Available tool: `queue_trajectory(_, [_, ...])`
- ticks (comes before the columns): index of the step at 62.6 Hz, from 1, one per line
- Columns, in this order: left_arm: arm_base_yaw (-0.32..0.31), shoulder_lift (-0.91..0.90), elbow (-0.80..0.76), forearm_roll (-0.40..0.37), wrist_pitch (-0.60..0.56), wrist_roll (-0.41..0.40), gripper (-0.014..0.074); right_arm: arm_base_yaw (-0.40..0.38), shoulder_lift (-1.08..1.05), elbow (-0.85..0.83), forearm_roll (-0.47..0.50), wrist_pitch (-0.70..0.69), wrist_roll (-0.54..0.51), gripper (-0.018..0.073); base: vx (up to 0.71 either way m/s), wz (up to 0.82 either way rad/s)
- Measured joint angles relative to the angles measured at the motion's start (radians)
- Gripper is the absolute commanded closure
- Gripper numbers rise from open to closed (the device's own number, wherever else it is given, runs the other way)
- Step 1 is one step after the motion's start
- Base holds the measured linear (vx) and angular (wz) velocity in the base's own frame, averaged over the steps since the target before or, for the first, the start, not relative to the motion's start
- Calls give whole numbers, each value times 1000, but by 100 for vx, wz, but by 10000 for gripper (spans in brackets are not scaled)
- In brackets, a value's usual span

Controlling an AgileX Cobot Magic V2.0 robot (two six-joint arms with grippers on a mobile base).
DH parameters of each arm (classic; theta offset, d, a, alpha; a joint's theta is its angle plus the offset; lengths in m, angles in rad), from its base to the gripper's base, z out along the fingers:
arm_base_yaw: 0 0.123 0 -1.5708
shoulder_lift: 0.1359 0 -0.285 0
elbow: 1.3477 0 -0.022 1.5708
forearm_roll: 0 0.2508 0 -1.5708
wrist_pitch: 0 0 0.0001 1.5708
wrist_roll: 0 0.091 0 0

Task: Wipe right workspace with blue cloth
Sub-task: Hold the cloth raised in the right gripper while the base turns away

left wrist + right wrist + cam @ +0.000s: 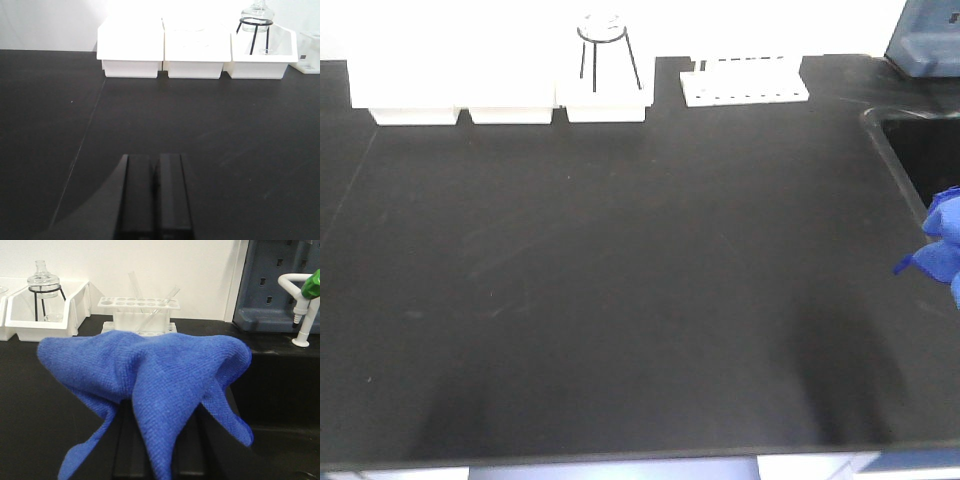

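The blue cloth (150, 375) hangs bunched from my right gripper (159, 440), whose jaws are shut on it; the cloth drapes over the fingers and hides the tips. In the front view only a piece of the cloth (945, 245) shows at the right edge, above the black bench (620, 280) beside the sink; the right gripper itself is out of that frame. My left gripper (155, 192) is shut and empty, low over the left part of the bench (225, 125).
Three white bins (505, 95) stand along the back, one holding a glass flask on a tripod (605, 45). A white test-tube rack (745, 80) stands right of them. A sink (925, 150) is at the far right, with a tap (302, 305) behind it.
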Motion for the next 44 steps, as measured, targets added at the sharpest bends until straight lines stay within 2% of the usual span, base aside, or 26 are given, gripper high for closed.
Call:
queue_trajectory(22, [0,0,0,0,0,0,602,0,0,0,-1,0,0,561,-24,0])
queue_trajectory(44, [0,0,0,0,0,0,602,0,0,0,-3,0,-2,561,-30,-14])
